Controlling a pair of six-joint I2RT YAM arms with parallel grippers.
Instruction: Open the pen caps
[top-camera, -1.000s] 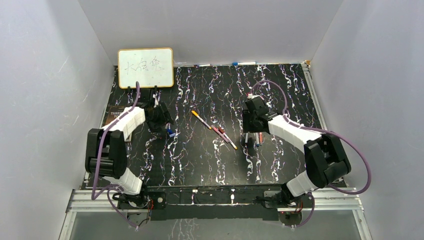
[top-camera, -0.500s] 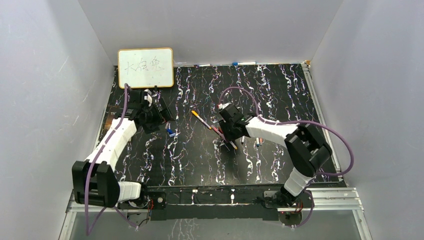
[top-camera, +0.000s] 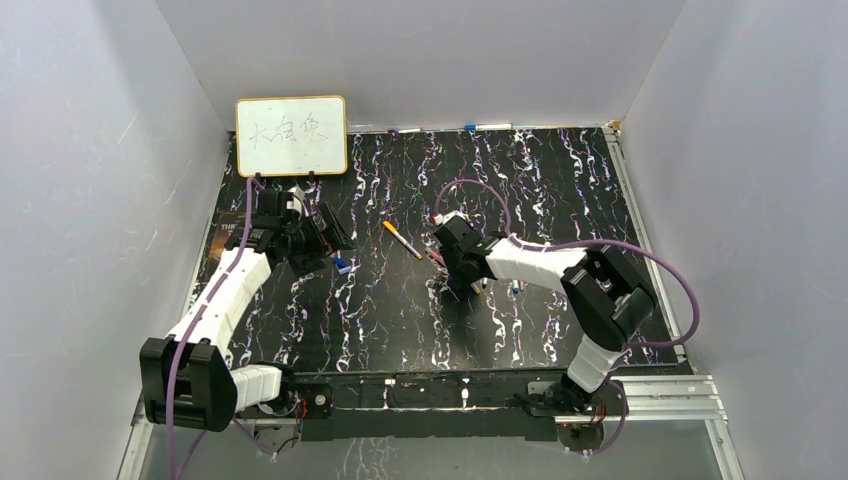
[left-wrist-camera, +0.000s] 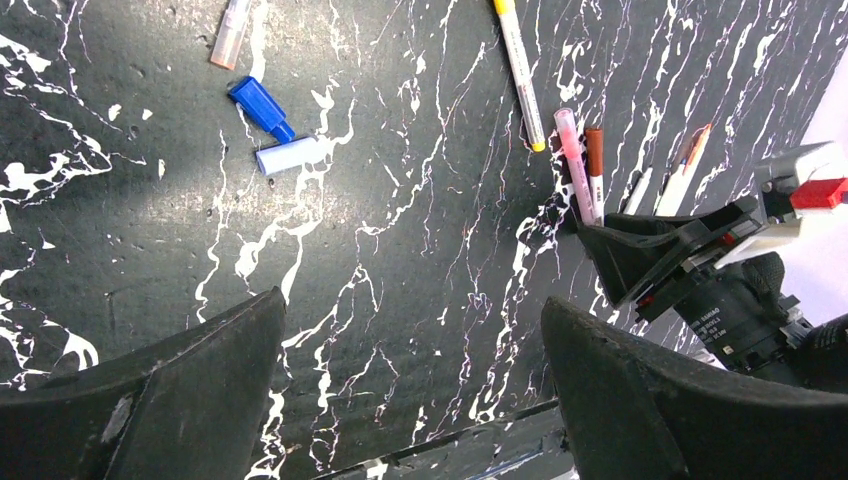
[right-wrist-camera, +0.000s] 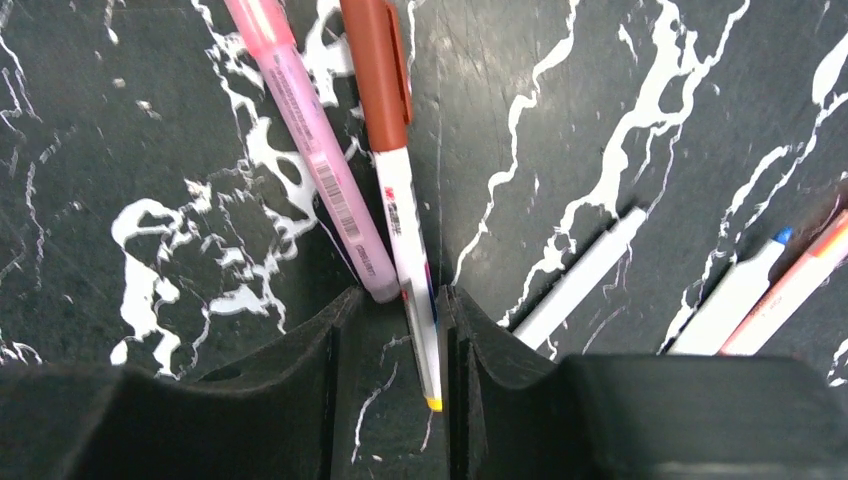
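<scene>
A: How many pens are there?
B: Six: one yellow-ended pen (left-wrist-camera: 520, 75), one pink pen (right-wrist-camera: 325, 180), one wearing a red cap (right-wrist-camera: 378, 70), three thin pens (right-wrist-camera: 580, 278) together.
A: Loose caps?
B: Two: one blue cap (left-wrist-camera: 260, 105), one lilac cap (left-wrist-camera: 290, 155), plus one unclear pinkish piece (left-wrist-camera: 230, 32). Also one whiteboard (top-camera: 291, 135).

Right arm: swung from the pens (top-camera: 515, 287) on my right over to the red-capped pen (right-wrist-camera: 400, 200) in the middle
Right fingers (right-wrist-camera: 335, 345): narrowed, now straddling its white barrel
Left arm: raised, elbow higher
Left fingers (left-wrist-camera: 225, 345): spread wide, drawn back from the blue cap (left-wrist-camera: 262, 107)
</scene>
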